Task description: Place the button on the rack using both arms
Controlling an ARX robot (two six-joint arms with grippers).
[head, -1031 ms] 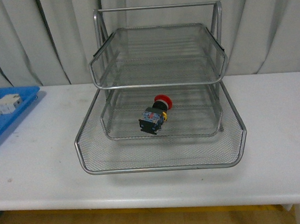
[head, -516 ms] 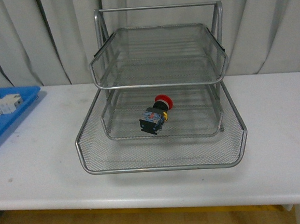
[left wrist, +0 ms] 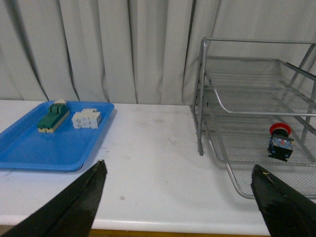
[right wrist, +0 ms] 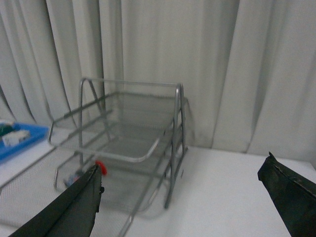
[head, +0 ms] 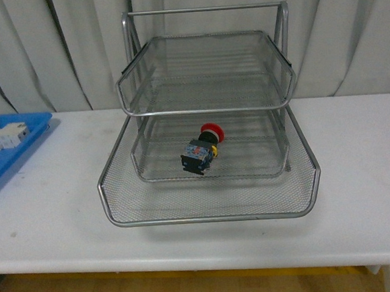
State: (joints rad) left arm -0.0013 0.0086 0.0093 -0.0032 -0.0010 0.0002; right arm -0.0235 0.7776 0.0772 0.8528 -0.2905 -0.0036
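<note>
The button (head: 200,151) is lying on its side in what looks like the rack's (head: 206,110) lower tier. Its red cap is pointing backward and its dark body is showing blue and yellow bits. The rack is standing on a white table (head: 52,218) before pale curtains (head: 348,32), with a blue tray (head: 1,168) sitting far left. The left gripper (left wrist: 177,165) and right gripper (right wrist: 182,163) are hanging spread wide, holding nothing

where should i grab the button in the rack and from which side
Grip the button by its dark blocky body, across the flat sides; the round red cap would likely slip. The body points frontward and the top tray of the rack seems to overhang it, so come in low from the front.
</note>
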